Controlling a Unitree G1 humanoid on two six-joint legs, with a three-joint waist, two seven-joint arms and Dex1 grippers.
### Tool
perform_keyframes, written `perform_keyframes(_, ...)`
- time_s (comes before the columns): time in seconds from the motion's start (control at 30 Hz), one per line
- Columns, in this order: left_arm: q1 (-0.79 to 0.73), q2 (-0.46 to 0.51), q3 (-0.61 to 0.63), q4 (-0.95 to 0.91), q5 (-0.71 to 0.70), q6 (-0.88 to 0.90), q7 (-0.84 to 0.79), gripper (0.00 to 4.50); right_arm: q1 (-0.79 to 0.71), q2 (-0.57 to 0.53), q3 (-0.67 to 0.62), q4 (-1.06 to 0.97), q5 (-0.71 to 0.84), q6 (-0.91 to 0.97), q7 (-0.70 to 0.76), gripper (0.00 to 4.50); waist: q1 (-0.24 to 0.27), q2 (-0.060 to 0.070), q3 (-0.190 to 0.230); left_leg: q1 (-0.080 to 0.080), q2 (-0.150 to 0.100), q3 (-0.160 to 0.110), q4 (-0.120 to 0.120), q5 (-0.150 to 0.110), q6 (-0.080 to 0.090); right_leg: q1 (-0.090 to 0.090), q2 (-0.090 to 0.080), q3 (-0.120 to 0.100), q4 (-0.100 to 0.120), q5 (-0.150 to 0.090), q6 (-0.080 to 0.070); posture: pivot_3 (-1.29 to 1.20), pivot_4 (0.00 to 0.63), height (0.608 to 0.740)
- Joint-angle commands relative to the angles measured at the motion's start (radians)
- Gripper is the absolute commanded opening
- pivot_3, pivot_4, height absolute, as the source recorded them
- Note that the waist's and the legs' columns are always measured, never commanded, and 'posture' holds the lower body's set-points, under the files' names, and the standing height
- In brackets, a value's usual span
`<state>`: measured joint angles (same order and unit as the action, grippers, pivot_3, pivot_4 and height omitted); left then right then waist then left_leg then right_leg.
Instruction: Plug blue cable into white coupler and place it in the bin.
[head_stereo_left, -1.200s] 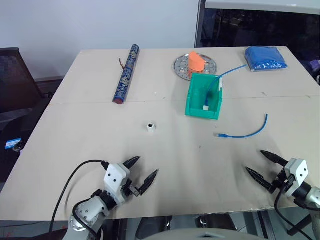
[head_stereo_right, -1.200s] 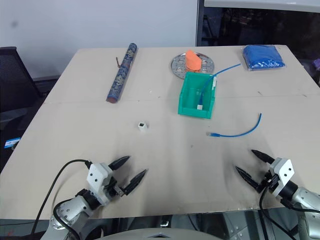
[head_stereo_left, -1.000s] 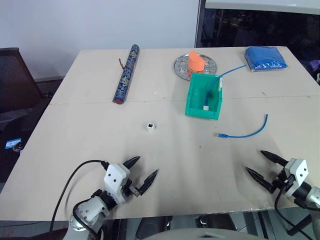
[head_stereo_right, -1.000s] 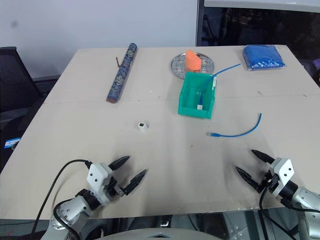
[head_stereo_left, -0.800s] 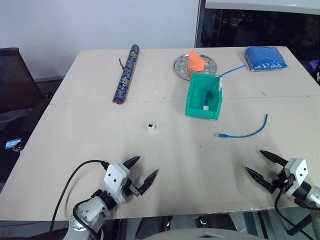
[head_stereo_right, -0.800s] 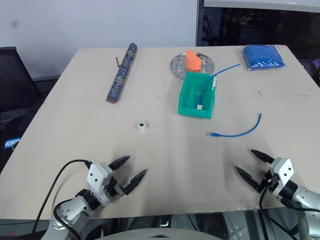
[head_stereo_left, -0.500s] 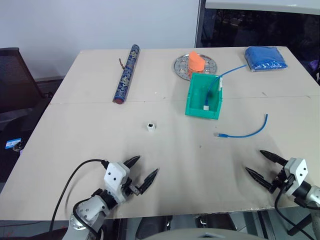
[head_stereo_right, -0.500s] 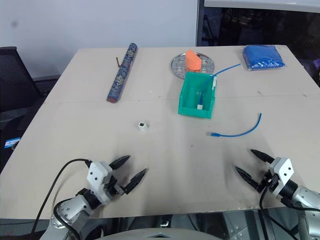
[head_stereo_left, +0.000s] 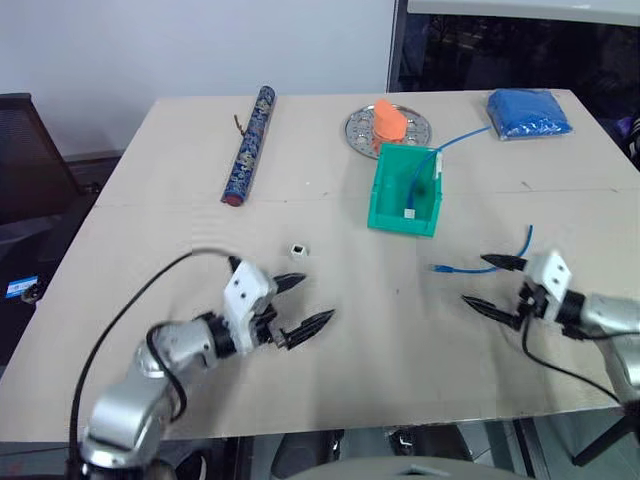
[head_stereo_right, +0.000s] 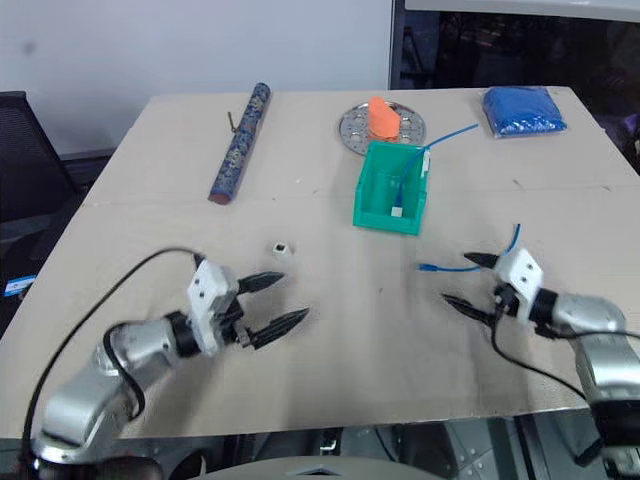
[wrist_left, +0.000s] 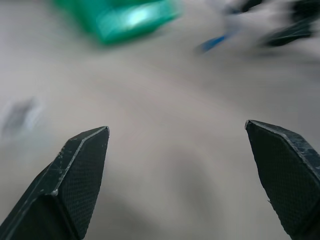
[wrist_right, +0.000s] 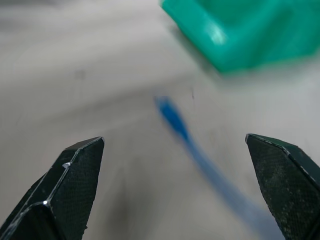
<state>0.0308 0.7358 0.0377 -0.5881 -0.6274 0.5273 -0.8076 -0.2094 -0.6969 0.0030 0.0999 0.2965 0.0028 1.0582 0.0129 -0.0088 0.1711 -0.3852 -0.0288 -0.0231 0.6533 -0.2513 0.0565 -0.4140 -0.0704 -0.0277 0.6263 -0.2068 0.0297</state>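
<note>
Blue cable curved, plug end toward white coupler

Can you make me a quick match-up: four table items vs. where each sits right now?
Items:
1. blue cable
2. white coupler
3. bin
4. patterned tube

Places:
A. just in front of the metal plate
B. far left part of the table, lying lengthwise
C. loose on the table, ahead of the left gripper
D. loose on the table, right by the right gripper

Pairs: 1-D, 2-C, 3-A, 4-B
</note>
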Motion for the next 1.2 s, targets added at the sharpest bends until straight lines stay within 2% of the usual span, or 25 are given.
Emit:
perform_keyframes(0.03,-0.075,0.086,-0.003,-0.028,-0.083,0.091,-0.101,4.50,-0.109,0.014,0.075,0.103,-0.064,0.023,0.043,4.47,0.001,0.000,0.000,0.000,0.000,-0.001,-0.001,-0.001,0.000,-0.001,0.000,0.000,0.000,0.001,0.004,0.00,0.150,0.740)
perform_keyframes(0.1,-0.115,0.130,-0.007,-0.021,-0.093,0.118,-0.141,4.50,-0.156,0.019,0.107,0.148,-0.082,0.023,0.075,4.47,0.002,-0.001,0.001,-0.003,-0.001,-0.002,-0.002,-0.002,0.000,-0.003,0.001,-0.001,-0.001,0.001,0.004,0.00,0.150,0.740)
perform_keyframes(0.13,-0.129,0.148,-0.007,-0.017,-0.100,0.130,-0.158,4.50,-0.175,0.021,0.116,0.169,-0.090,0.021,0.081,4.23,0.002,-0.001,0.001,-0.010,-0.001,-0.004,-0.002,0.000,-0.005,-0.009,0.002,-0.003,-0.001,0.001,0.004,0.00,0.150,0.740)
perform_keyframes(0.2,-0.148,0.183,0.003,-0.017,-0.112,0.155,-0.184,4.50,-0.198,0.018,0.130,0.194,-0.092,0.025,0.112,3.75,0.000,-0.001,0.001,-0.014,-0.001,-0.003,-0.002,0.000,-0.005,-0.012,0.001,-0.002,-0.001,0.001,0.005,0.00,0.150,0.740)
perform_keyframes(0.23,-0.154,0.198,0.013,-0.018,-0.122,0.165,-0.196,4.50,-0.205,0.016,0.133,0.204,-0.093,0.023,0.124,3.15,-0.001,-0.001,0.001,-0.014,-0.001,-0.003,-0.002,0.000,-0.005,-0.012,0.001,-0.002,-0.002,0.001,0.005,0.00,0.150,0.740)
perform_keyframes(0.3,-0.162,0.219,0.032,-0.017,-0.133,0.175,-0.214,4.50,-0.218,0.018,0.133,0.220,-0.095,0.020,0.136,2.28,-0.001,-0.001,0.001,-0.014,-0.001,-0.002,-0.001,0.000,-0.005,-0.012,0.000,-0.001,-0.002,0.001,0.005,0.00,0.150,0.740)
perform_keyframes(0.33,-0.165,0.228,0.038,-0.015,-0.130,0.172,-0.221,4.50,-0.223,0.020,0.133,0.226,-0.096,0.018,0.140,2.06,0.000,-0.002,0.001,-0.014,-0.001,-0.002,-0.001,0.000,-0.005,-0.012,0.000,-0.001,-0.002,0.001,0.005,0.00,0.150,0.740)
perform_keyframes(0.37,-0.167,0.236,0.040,-0.012,-0.118,0.166,-0.224,4.50,-0.226,0.023,0.134,0.230,-0.097,0.017,0.142,1.40,0.000,-0.002,0.001,-0.014,-0.001,-0.002,0.000,0.000,-0.005,-0.011,0.000,-0.001,-0.002,0.001,0.005,0.00,0.150,0.740)
perform_keyframes(0.5,-0.179,0.253,0.047,0.005,-0.092,0.148,-0.239,4.50,-0.232,0.036,0.139,0.228,-0.099,0.015,0.148,0.02,0.001,-0.002,0.002,-0.012,-0.001,-0.002,0.002,-0.001,-0.002,-0.010,0.000,-0.001,-0.001,0.000,0.001,0.00,0.150,0.740)
perform_keyframes(0.63,-0.192,0.256,0.043,0.024,-0.078,0.117,-0.268,4.50,-0.218,0.046,0.196,0.131,-0.148,0.016,0.146,0.02,0.000,-0.002,0.001,-0.009,-0.001,-0.003,0.002,0.000,-0.005,-0.008,0.001,-0.001,0.000,0.001,0.000,0.00,0.150,0.740)
perform_keyframes(0.77,-0.212,0.276,0.010,0.043,-0.030,0.096,-0.300,4.50,-0.213,0.159,0.282,-0.058,-0.157,0.172,0.066,0.02,-0.012,-0.004,0.002,-0.009,0.002,-0.003,0.002,0.000,-0.005,-0.009,0.005,-0.001,0.001,0.003,0.003,0.00,0.150,0.740)
perform_keyframes(0.93,-0.279,0.258,-0.057,0.091,0.021,0.078,-0.321,4.50,-0.228,0.247,0.350,-0.110,-0.203,0.263,-0.006,0.02,-0.008,-0.003,0.002,-0.011,0.004,-0.004,0.000,0.001,-0.007,-0.011,0.009,-0.002,0.002,0.003,0.003,0.00,0.150,0.740)
perform_keyframes(1.0,-0.321,0.225,-0.127,0.139,0.071,0.055,-0.330,4.50,-0.224,0.252,0.353,-0.137,-0.201,0.287,-0.017,0.84,-0.004,-0.003,0.002,-0.011,0.003,-0.003,0.000,0.002,-0.008,-0.011,0.009,-0.001,0.001,0.003,0.003,0.00,0.150,0.740)
perform_keyframes(1.03,-0.341,0.204,-0.162,0.164,0.098,0.045,-0.330,4.50,-0.220,0.249,0.349,-0.151,-0.196,0.297,-0.019,1.08,0.001,-0.003,0.002,-0.011,0.001,-0.003,0.000,0.002,-0.008,-0.011,0.009,-0.001,0.001,0.003,0.003,0.00,0.150,0.740)
perform_keyframes(1.2,-0.440,0.108,-0.310,0.280,0.228,-0.016,-0.351,4.50,-0.160,0.195,0.228,-0.249,-0.124,0.340,-0.050,3.53,0.005,-0.005,0.003,-0.012,-0.002,-0.002,0.002,0.001,-0.006,-0.011,0.007,-0.002,0.001,0.004,0.004,0.00,0.150,0.740)
